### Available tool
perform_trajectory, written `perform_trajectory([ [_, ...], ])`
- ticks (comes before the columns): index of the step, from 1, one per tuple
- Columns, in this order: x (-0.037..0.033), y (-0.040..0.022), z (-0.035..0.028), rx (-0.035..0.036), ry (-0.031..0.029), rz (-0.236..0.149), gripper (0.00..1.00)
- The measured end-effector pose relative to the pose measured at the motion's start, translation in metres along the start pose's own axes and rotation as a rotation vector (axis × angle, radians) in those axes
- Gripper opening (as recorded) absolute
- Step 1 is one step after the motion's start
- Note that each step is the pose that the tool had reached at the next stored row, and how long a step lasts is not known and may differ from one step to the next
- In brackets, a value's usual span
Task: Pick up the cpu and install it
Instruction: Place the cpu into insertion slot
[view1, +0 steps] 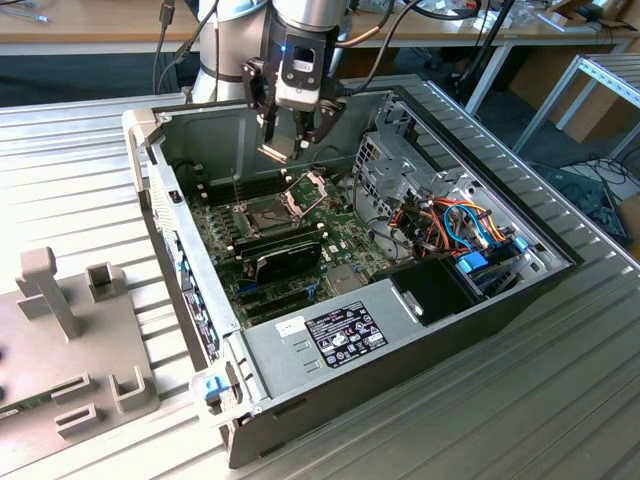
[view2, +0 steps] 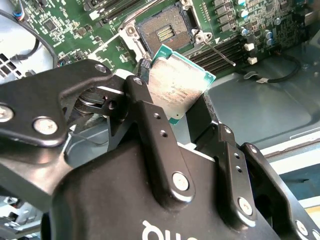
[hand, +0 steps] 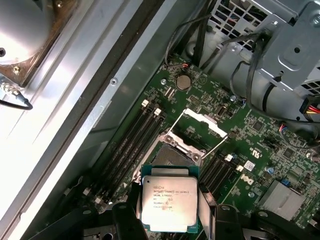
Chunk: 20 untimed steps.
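One computer case (view1: 160, 195), one green motherboard (hand: 250, 145), one cpu (hand: 169, 202), one gripper (view1: 292, 142), one dark square socket (view2: 165, 32), one hinged metal retention frame (hand: 192, 134), one black card (view1: 285, 255), one grey power supply (view1: 330, 335), one round coin cell (hand: 184, 82), one grey fixture (view1: 50, 285).

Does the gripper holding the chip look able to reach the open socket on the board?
Probably yes. The gripper holds the chip above the board near the socket; the metal frame is swung open and nothing seems to lie between.
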<state>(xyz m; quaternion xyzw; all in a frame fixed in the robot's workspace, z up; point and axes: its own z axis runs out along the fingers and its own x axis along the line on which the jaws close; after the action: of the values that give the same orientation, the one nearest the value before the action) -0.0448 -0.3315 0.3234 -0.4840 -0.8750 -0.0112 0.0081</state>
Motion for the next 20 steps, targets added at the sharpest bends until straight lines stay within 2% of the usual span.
perform_trajectory([
  [16,0.0,0.0,0.0017,-0.0058,-0.0028,0.233,0.55],
  [20,-0.0001,0.0,0.0023,-0.0078,-0.0037,0.313,0.55],
])
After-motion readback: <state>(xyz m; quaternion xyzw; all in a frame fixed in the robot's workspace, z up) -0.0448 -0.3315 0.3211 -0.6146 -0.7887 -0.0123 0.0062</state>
